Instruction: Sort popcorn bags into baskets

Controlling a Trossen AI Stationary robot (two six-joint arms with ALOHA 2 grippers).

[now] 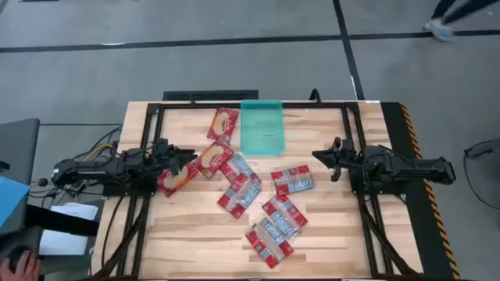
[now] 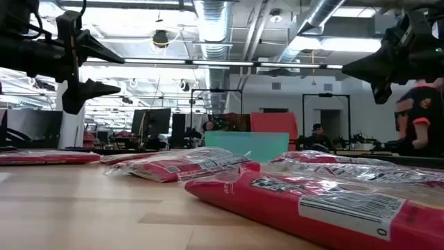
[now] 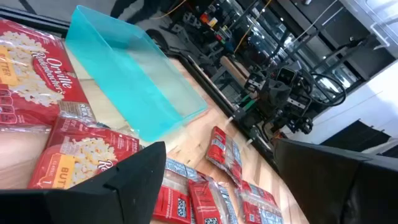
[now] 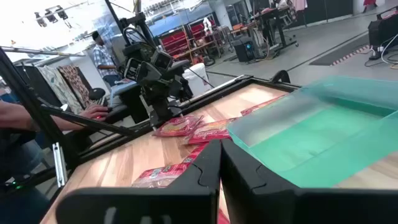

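Several flat red popcorn bags lie on the wooden table. Three with yellow popcorn pictures [image 1: 223,123] [image 1: 211,158] [image 1: 176,178] sit left of centre; the silvery-blue printed ones [image 1: 238,195] [image 1: 292,180] [image 1: 268,243] spread toward the near edge. The teal bin [image 1: 261,126] stands at the far middle and looks empty in the left wrist view [image 3: 134,74]. My left gripper [image 1: 187,158] [image 3: 219,146] hovers open above the yellow-picture bags, well off the table [image 2: 111,73]. My right gripper [image 1: 319,160] [image 4: 221,146] is shut and raised [image 2: 347,69] to the right of the bags.
A black metal frame [image 1: 152,117] runs along the table's edges and under both arms. Bare wood [image 1: 180,234] lies at the near left. A person's hand [image 1: 16,265] shows off the table's near left corner, and people sit in the room beyond.
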